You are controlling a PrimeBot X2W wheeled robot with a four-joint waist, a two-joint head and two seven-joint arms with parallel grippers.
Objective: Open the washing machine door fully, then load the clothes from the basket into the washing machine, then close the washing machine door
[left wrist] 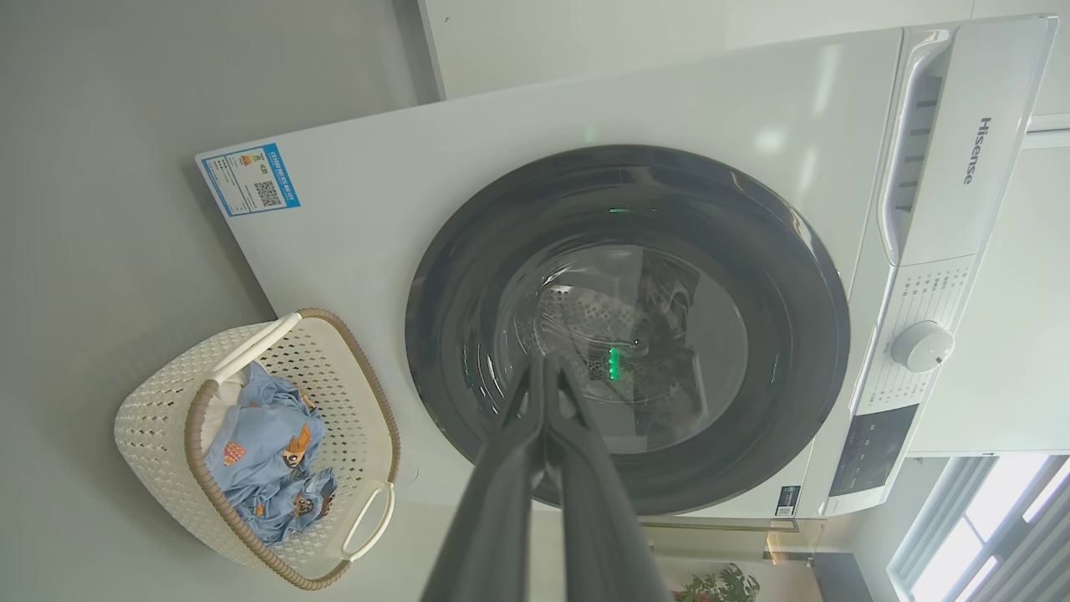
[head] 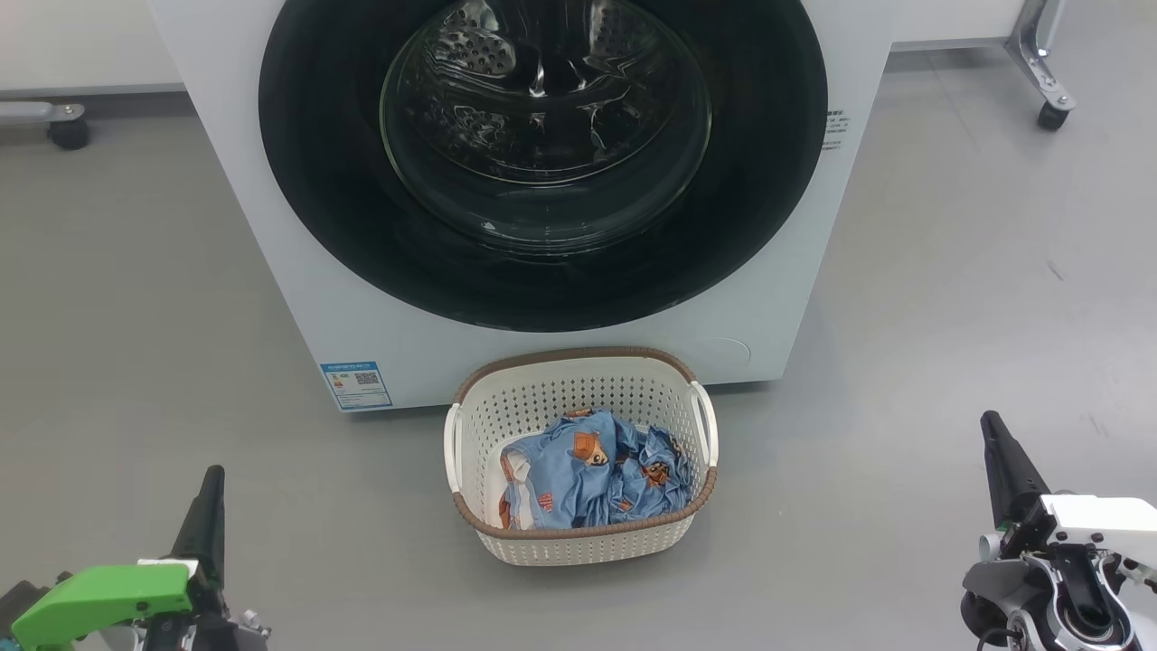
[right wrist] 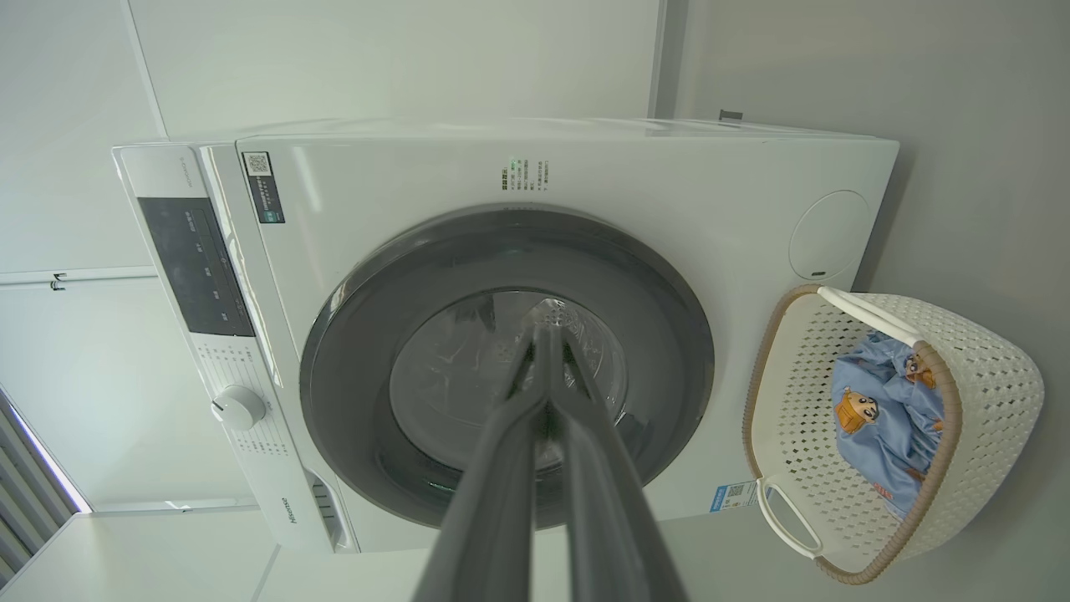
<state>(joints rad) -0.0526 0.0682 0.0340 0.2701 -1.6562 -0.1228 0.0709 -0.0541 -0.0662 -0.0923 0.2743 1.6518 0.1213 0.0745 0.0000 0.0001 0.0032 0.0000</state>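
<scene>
Smooth grey floor (head: 136,316) is stretching out everywhere here. The boxy white washing machine (head: 271,271) is sitting with its glossy black round door (head: 362,226) shut. The perforated cream basket (head: 578,542) is resting just in front, holding crumpled blue clothes (head: 578,475). My left gripper (head: 214,475) and right gripper (head: 991,420) are hovering well apart, fingers pinched together on nothing.

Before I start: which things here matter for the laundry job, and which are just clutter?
Job: washer; its door, shut; basket; clothes inside the basket.

Lying about: castor leg at left; castor leg at right; plant.
</scene>
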